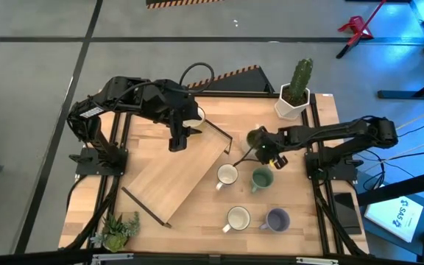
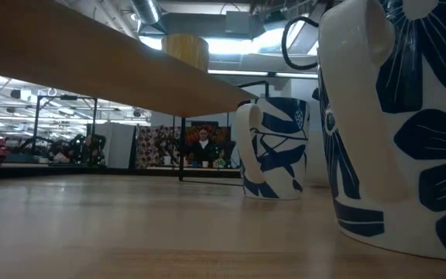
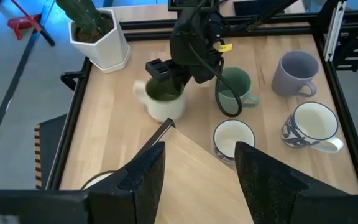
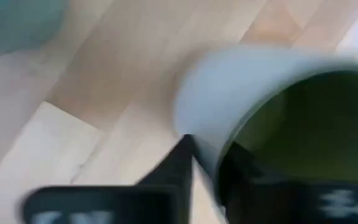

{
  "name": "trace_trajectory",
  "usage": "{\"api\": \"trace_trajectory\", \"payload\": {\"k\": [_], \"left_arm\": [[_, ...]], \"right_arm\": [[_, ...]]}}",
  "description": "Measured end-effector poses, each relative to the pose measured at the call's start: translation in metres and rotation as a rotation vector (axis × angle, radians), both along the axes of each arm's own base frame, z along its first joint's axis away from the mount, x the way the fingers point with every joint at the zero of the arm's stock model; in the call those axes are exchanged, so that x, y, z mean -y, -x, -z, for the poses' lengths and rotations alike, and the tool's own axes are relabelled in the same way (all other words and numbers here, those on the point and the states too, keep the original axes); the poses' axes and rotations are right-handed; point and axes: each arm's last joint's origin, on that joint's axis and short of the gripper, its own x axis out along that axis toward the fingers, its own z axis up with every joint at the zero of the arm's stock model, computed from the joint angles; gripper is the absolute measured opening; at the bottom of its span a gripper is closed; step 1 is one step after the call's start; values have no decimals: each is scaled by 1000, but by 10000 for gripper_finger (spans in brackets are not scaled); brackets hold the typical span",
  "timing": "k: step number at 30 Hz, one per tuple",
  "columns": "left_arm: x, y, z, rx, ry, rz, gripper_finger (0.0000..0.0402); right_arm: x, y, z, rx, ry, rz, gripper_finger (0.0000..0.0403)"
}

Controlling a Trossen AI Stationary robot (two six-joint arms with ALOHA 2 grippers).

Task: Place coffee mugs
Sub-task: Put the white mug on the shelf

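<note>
A white mug with an olive-green inside (image 3: 160, 102) stands upright on the table by the far corner of the wooden board (image 1: 175, 173). My right gripper (image 3: 166, 84) comes down on it from above and is shut on its rim. In front of it stand a white mug (image 1: 227, 175), a teal mug (image 1: 262, 178), a blue-patterned white mug (image 1: 238, 218) and a lavender mug (image 1: 277, 220). My left gripper (image 3: 197, 168) hangs open above the board's far end, holding nothing. My right gripper has the mug's wall at the rim (image 4: 205, 146) between its fingers: one finger (image 4: 176, 171) outside, the other (image 4: 247, 180) inside the hollow. The fingers come steeply from above, pointing down. The mug stays upright; its base (image 3: 163, 117) looks to be on the table.
The slanted wooden board on black legs covers the table's left middle. A white hexagonal cactus pot (image 1: 294, 96) stands at the far right corner, a small green plant (image 1: 120, 230) at the near left. In the low view, two blue-patterned mugs (image 2: 273, 147) stand close.
</note>
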Motion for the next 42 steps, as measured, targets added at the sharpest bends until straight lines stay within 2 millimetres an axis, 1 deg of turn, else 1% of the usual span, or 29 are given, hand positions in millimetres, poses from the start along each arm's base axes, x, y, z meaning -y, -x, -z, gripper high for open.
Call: {"api": "trace_trajectory", "payload": {"k": [1, 2, 5, 8, 10, 15, 18, 21, 26, 30, 33, 35, 37, 40, 42], "left_arm": [[0, 0, 0, 0, 0, 0, 188], [0, 0, 0, 0, 0, 0, 188], [0, 0, 0, 1, 1, -1, 188], [0, 0, 0, 1, 1, -1, 188], [0, 0, 0, 1, 3, -2, 188], [0, 0, 0, 1, 5, -4, 188], [0, 0, 0, 1, 5, -4, 188], [1, 0, 0, 1, 16, 9, 188], [2, -2, -1, 21, 41, 42, 188], [2, -3, -3, 44, 36, 85, 188], [1, -4, -5, 61, 20, 116, 188], [0, -6, -6, 81, 13, 147, 188], [0, -7, -8, 108, -14, 175, 188], [0, -10, -12, 147, -72, 220, 188], [-2, -11, -13, 167, -64, 248, 188]], "right_arm": [[0, 1, 1, -15, 0, 6, 14], [0, 2, 2, -19, 1, 15, 12], [0, 2, 2, -22, -10, 33, 18], [-1, 5, 0, -37, -27, 31, 7], [-1, 5, -2, -44, -38, 39, 8], [-1, -2, -23, -16, -49, 42, 5], [-1, -5, -42, -3, -49, 38, 4], [-1, -11, -68, 44, -58, 7, 4], [-2, -14, -121, 118, -80, -39, 2], [-4, -10, -165, 184, -117, -97, 1], [-6, -6, -192, 248, -162, -142, 1], [-8, -4, -205, 292, -212, -176, 1], [-10, -3, -215, 332, -274, -216, 1], [-17, -3, -222, 374, -352, -266, 1], [-23, -5, -223, 386, -367, -287, 1]]}}
